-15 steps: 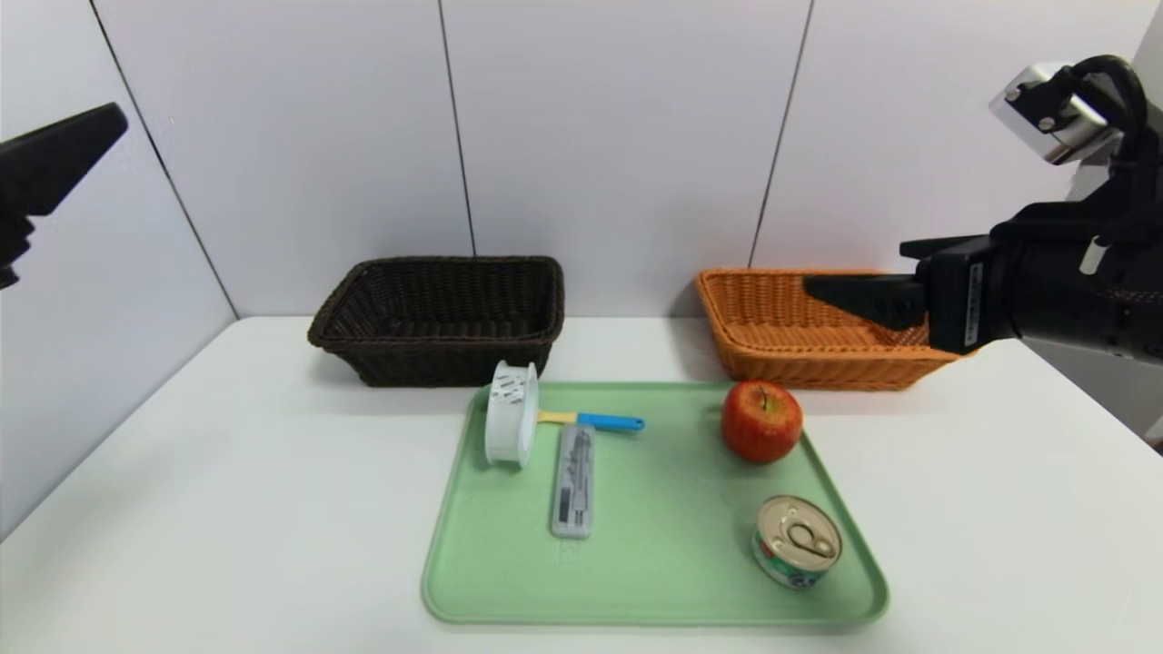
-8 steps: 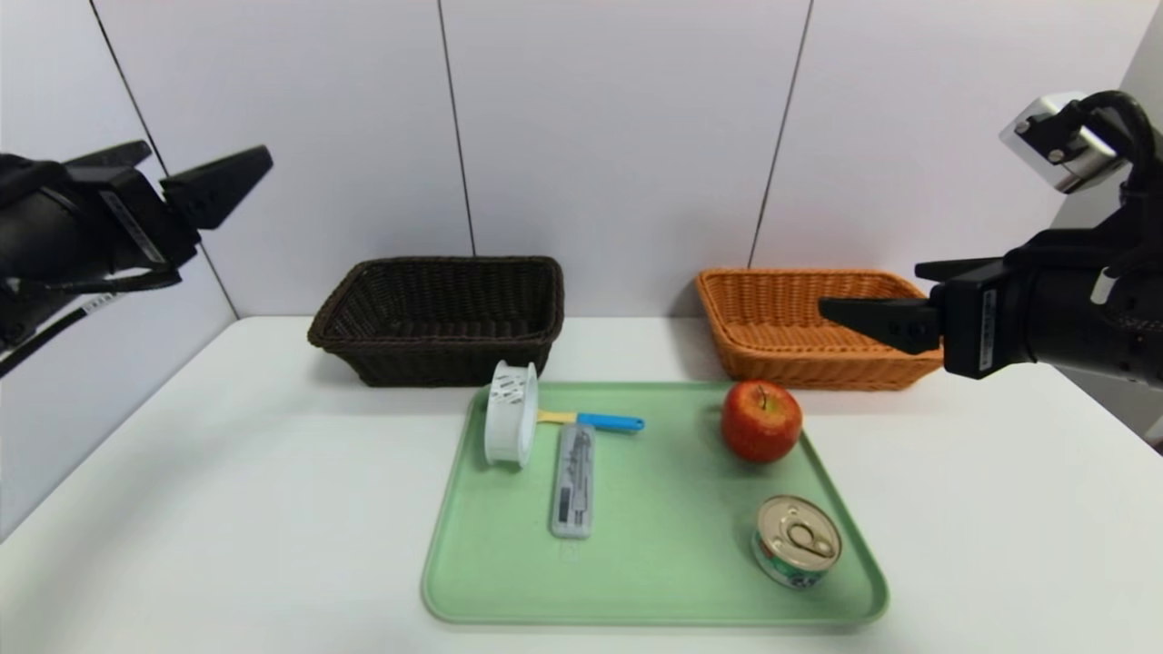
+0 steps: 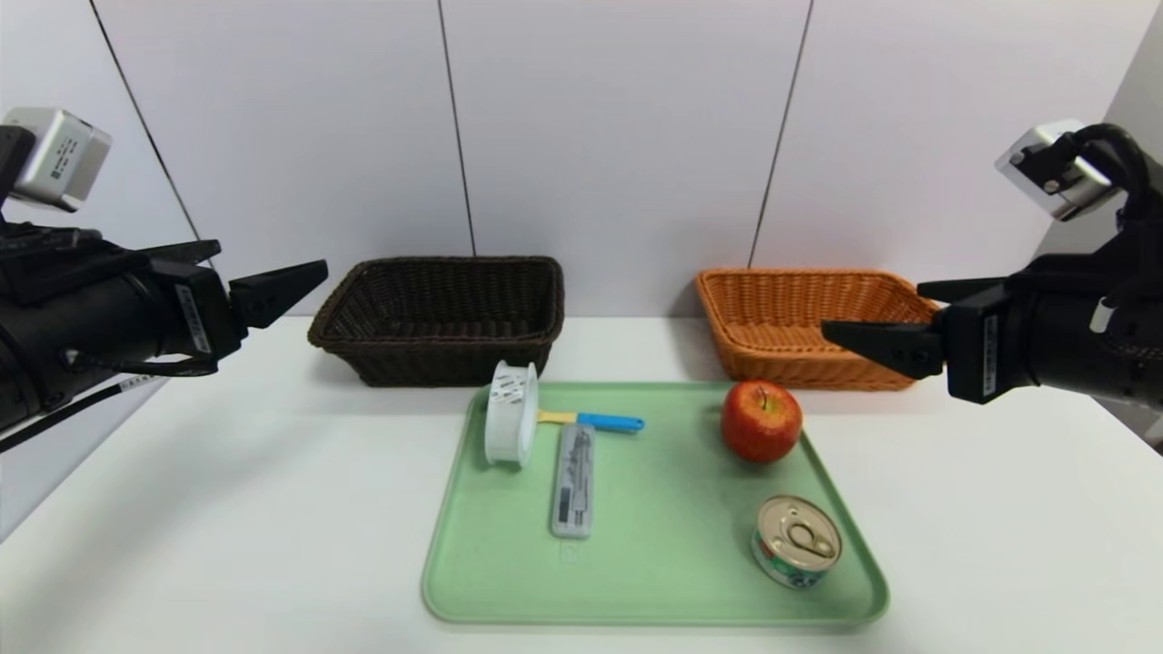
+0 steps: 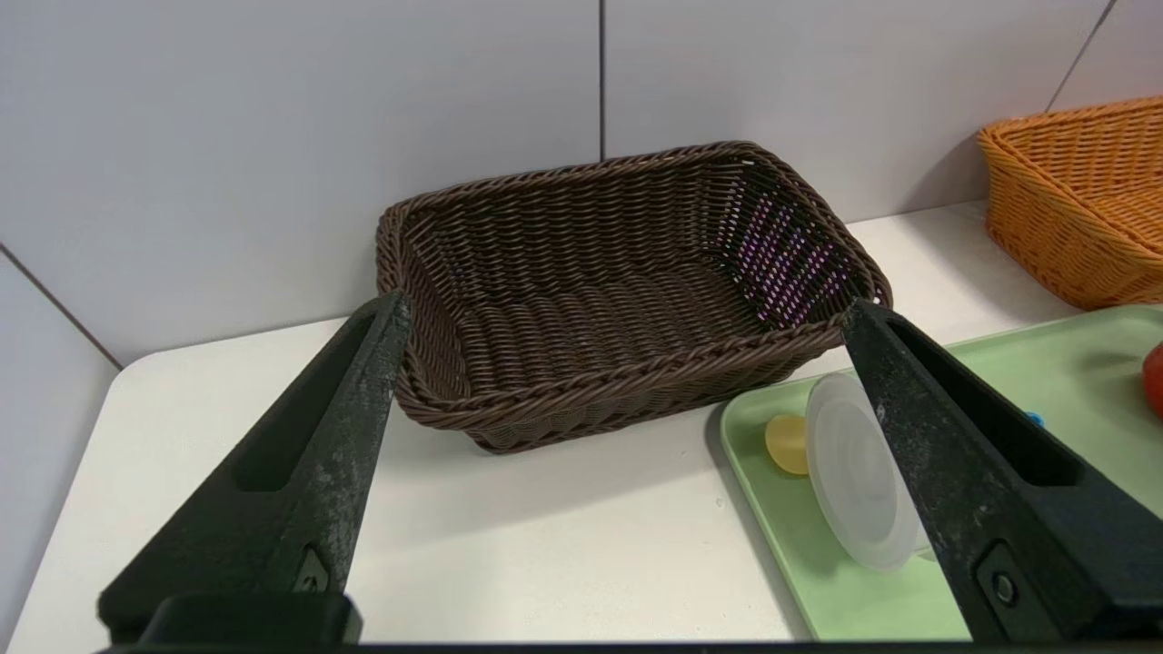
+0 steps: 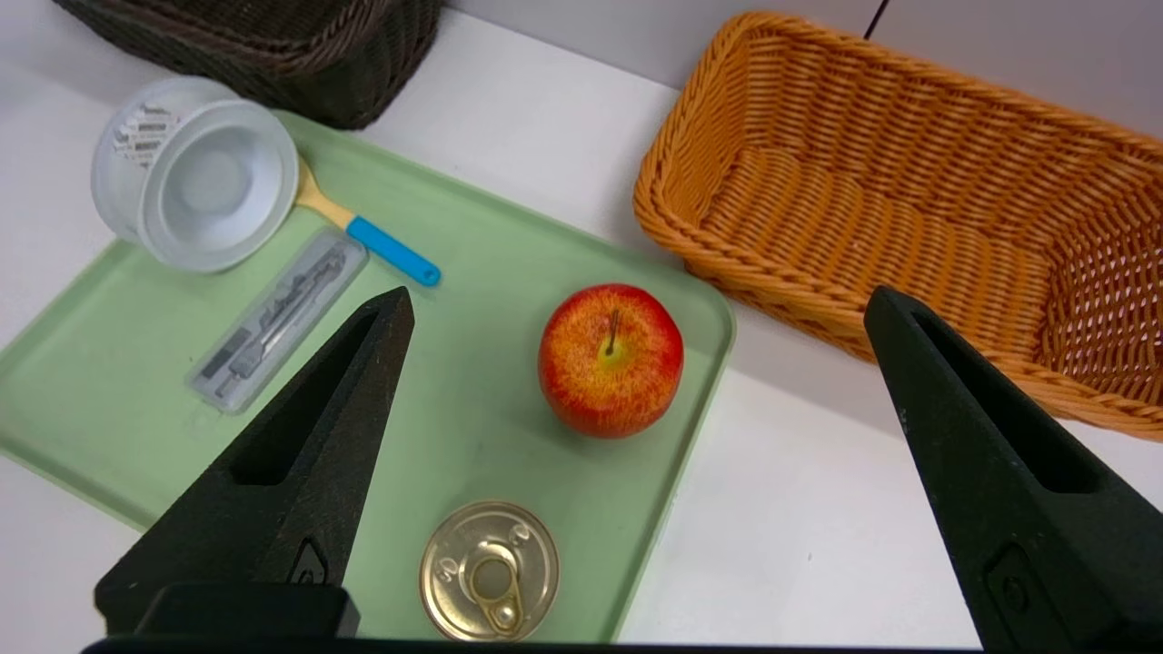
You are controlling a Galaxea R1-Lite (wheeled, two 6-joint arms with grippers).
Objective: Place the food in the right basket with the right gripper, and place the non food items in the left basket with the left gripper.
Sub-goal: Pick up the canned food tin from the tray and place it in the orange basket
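Observation:
A red apple (image 3: 761,421) and a gold-lidded tin (image 3: 797,541) sit on the right side of a green tray (image 3: 654,581). On its left side lie a white labelled cup (image 3: 510,425) tipped on its side, a flat grey case (image 3: 573,480) and a yellow-and-blue utensil (image 3: 600,420). The dark brown left basket (image 3: 445,365) and the orange right basket (image 3: 790,365) stand behind the tray. My left gripper (image 3: 273,263) hangs open in the air left of the dark basket. At the right, my right gripper (image 3: 872,313) hovers open in front of the orange basket, above and right of the apple (image 5: 611,360).
The white table (image 3: 227,509) ends at a grey panelled wall (image 3: 618,136) close behind the baskets. A side wall panel (image 3: 54,436) bounds the table on the left.
The left arm has swung in from the far left and come down, its gripper now pointing toward the dark basket. The right gripper has dropped slightly. Nothing on the tray has moved.

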